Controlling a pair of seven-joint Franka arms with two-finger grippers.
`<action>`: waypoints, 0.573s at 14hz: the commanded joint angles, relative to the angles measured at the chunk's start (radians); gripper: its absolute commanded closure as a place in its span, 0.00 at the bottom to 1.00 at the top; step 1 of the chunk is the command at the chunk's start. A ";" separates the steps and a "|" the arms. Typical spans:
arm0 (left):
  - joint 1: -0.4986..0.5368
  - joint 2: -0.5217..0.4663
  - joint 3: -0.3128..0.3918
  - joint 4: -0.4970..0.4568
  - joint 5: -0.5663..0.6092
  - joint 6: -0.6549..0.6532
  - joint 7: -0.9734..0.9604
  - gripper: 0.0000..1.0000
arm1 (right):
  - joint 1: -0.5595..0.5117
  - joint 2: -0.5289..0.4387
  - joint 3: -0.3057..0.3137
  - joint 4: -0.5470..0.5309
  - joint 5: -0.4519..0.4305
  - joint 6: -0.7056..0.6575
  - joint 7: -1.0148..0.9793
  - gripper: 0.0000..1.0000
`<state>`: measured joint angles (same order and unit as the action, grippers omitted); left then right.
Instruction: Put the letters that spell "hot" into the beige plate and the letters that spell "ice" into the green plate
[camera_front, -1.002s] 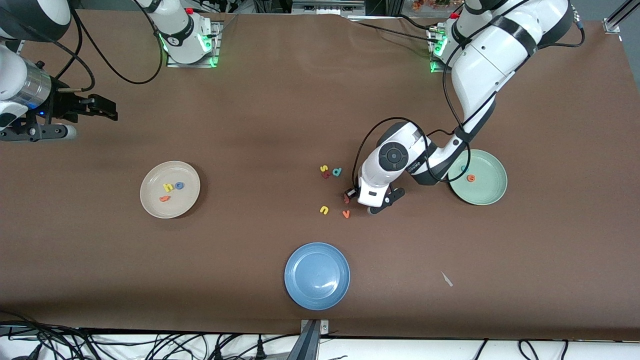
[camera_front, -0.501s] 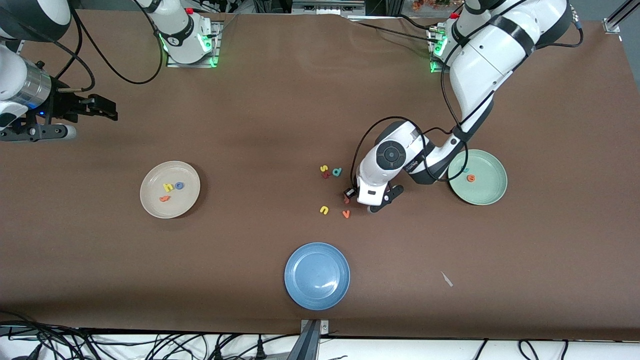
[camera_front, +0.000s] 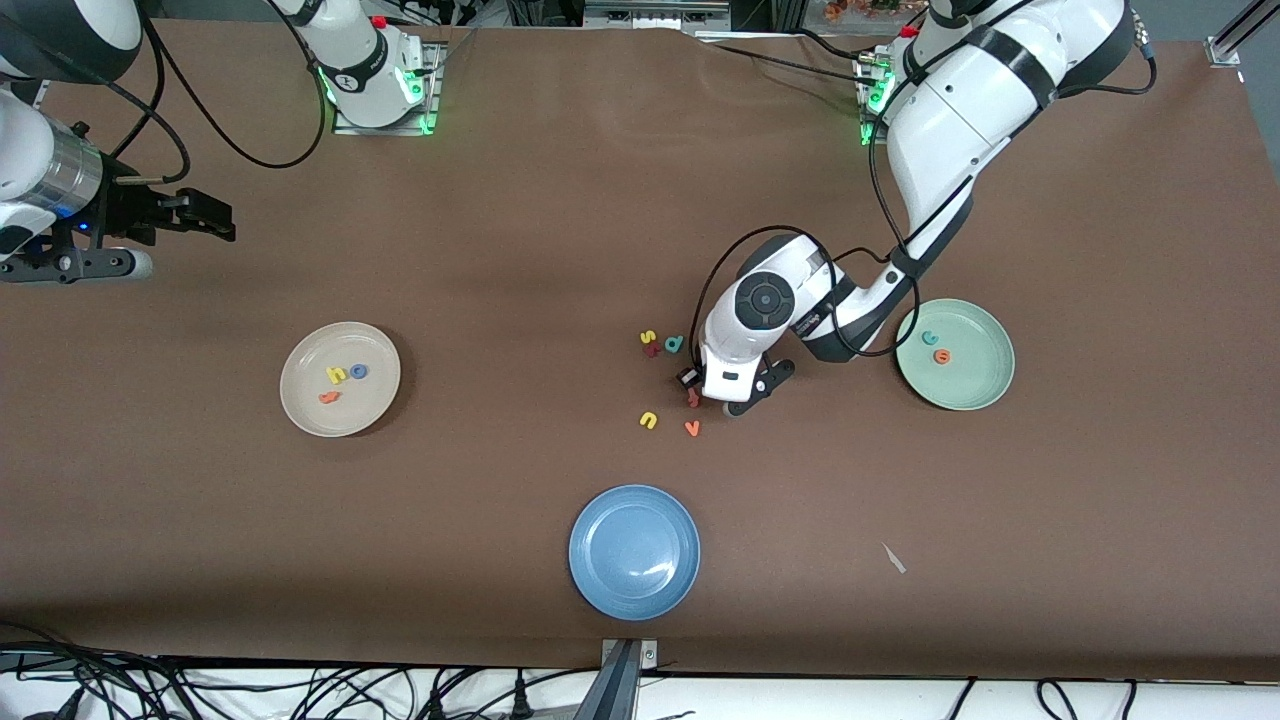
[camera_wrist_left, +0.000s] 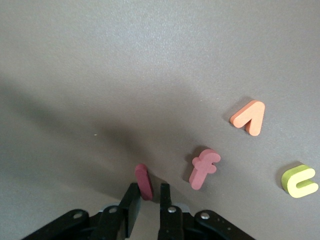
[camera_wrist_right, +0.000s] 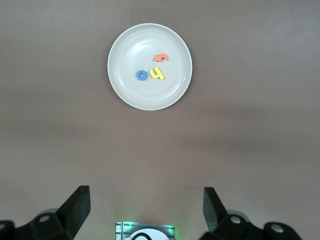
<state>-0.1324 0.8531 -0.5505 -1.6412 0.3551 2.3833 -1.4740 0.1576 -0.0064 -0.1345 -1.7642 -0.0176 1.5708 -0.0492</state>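
A brown surface (camera_front: 500, 500) carries three plates and a scatter of small foam letters. Nearest the front camera lies an empty blue plate (camera_front: 634, 552), no part of the task. Farther from it, near mid-surface, lie a yellow u-shaped letter (camera_front: 648, 420) and an orange v (camera_front: 691, 428). Just farther off, the left hand (camera_wrist_left: 148, 196) stands low over the dark red i (camera_wrist_left: 143, 181). Its fingers are drawn nearly together on either side of the bar, which stands on edge between them; a firm grip cannot be confirmed. A pink f-like letter (camera_wrist_left: 203, 168) lies just beside the i. Farther again lie the teal d (camera_front: 675, 344), the yellow s (camera_front: 647, 337) and a dark red letter (camera_front: 651, 350) touching the s.

The beige plate (camera_front: 310, 410), toward the right arm's end, holds the yellow h (camera_front: 336, 375), the blue o (camera_front: 358, 371) and the orange t (camera_front: 328, 397): "hot" appears complete. The green plate (camera_front: 975, 395), toward the left arm's end, holds the teal c (camera_front: 929, 339) and the orange e (camera_front: 941, 356). Only the i seems left to deliver. The right hand (camera_wrist_right: 146, 210) waits with fingers spread wide and empty, high above the surface near the beige plate.
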 joint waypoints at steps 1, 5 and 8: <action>-0.016 0.018 0.004 0.004 0.036 -0.004 -0.026 0.93 | -0.007 0.010 0.004 0.025 -0.002 -0.018 0.006 0.00; -0.010 0.000 0.006 0.012 0.036 -0.056 -0.025 1.00 | -0.006 0.010 0.004 0.025 -0.002 -0.018 0.006 0.00; 0.007 -0.069 0.006 0.018 0.039 -0.192 0.030 1.00 | -0.007 0.010 0.004 0.025 -0.002 -0.018 0.006 0.00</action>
<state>-0.1322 0.8426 -0.5501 -1.6240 0.3565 2.2827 -1.4671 0.1576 -0.0065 -0.1345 -1.7640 -0.0176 1.5707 -0.0492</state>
